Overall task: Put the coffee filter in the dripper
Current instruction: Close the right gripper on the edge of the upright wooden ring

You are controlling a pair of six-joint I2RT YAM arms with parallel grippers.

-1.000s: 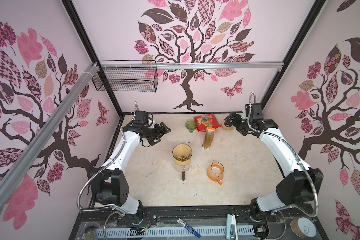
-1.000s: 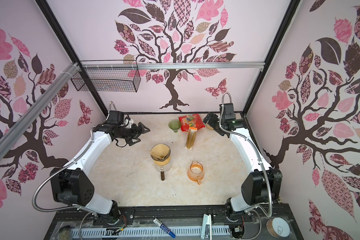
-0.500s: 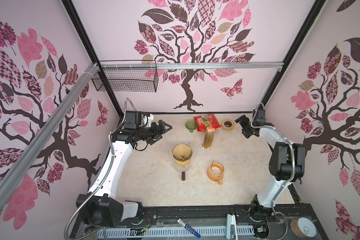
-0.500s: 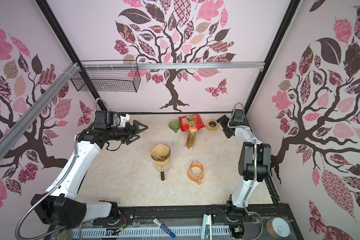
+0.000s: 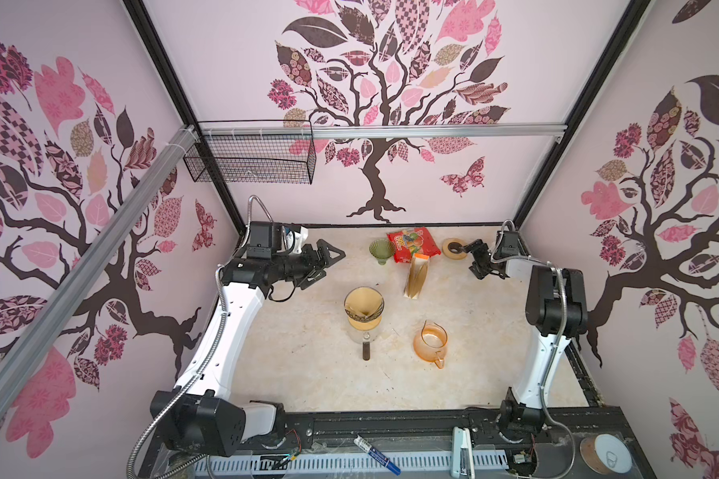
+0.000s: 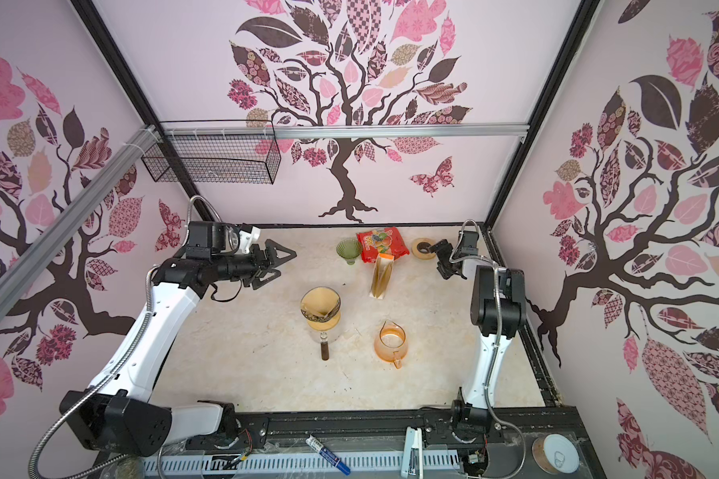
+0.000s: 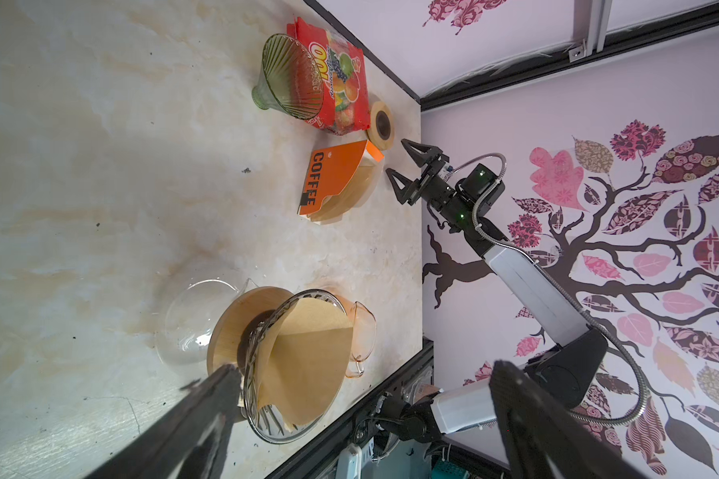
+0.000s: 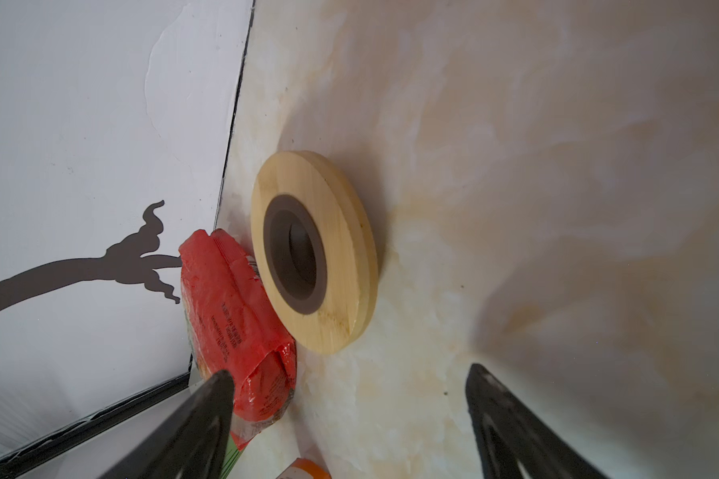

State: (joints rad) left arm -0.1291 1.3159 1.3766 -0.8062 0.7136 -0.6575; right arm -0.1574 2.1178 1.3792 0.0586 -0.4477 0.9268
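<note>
Your coffee filter [image 5: 363,304] sits opened inside the dripper [image 5: 364,317], which rests on the glass carafe [image 5: 360,336] mid-bench [image 5: 308,373]. To the back left you have the left gripper [image 5: 328,268], fingers spread wide and empty. The right gripper [image 5: 472,262] hovers just beside the wooden ring [image 5: 452,249], its 2 fingers wide apart, holding nothing.

Left arm [image 5: 229,331] and right arm [image 5: 544,365], white shell links, black joint housings, ribbed silver cable conduit [image 7: 643,390], green lights [image 7: 480,172] on right wrist, black triangular-fingered left hand [image 5: 328,267], right hand [image 7: 395,156] alike
</note>
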